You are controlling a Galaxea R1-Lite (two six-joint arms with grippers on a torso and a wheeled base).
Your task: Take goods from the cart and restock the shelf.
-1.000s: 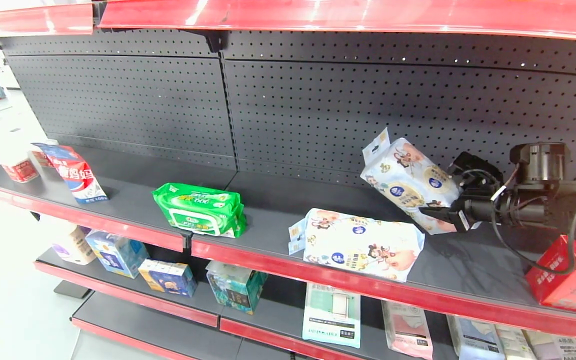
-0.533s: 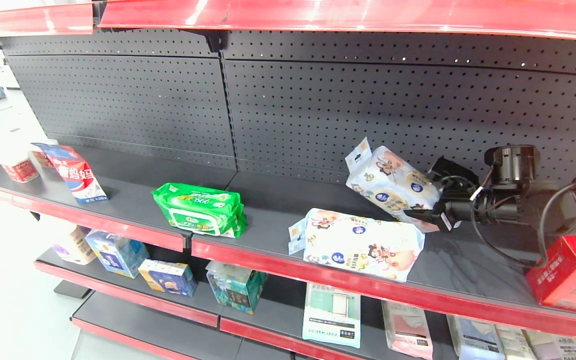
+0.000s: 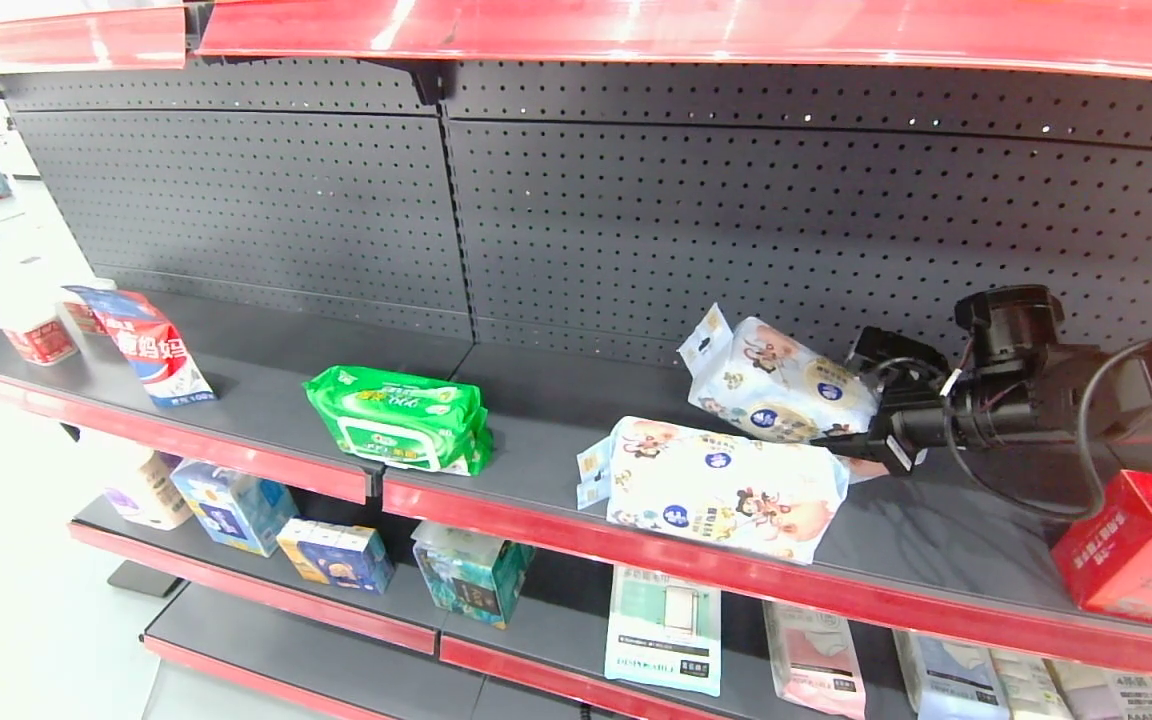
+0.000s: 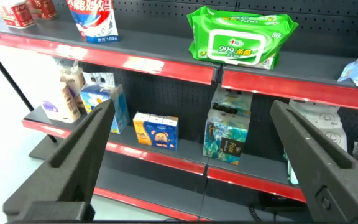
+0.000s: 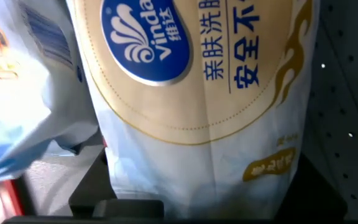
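Coming down now, the right gripper (image 3: 871, 405) clamped on the cartoon-print wipes pack (image 3: 776, 385), carrying it lower and leftward than a second ago, tilted flatter, just behind the matching pack (image 3: 726, 490) lying on the shelf (image 3: 556, 420). Not landed yet, I'd say; release looks close. The left gripper (image 4: 192, 106) hangs spread wide, empty.

Wipes pack (image 3: 398, 418) green; front tissue pack (image 3: 726, 490) and rear tissue pack (image 3: 781, 385) white with cartoon figures; box (image 3: 1151, 550) red; shelf (image 3: 266, 390) dark grey, red-edged.
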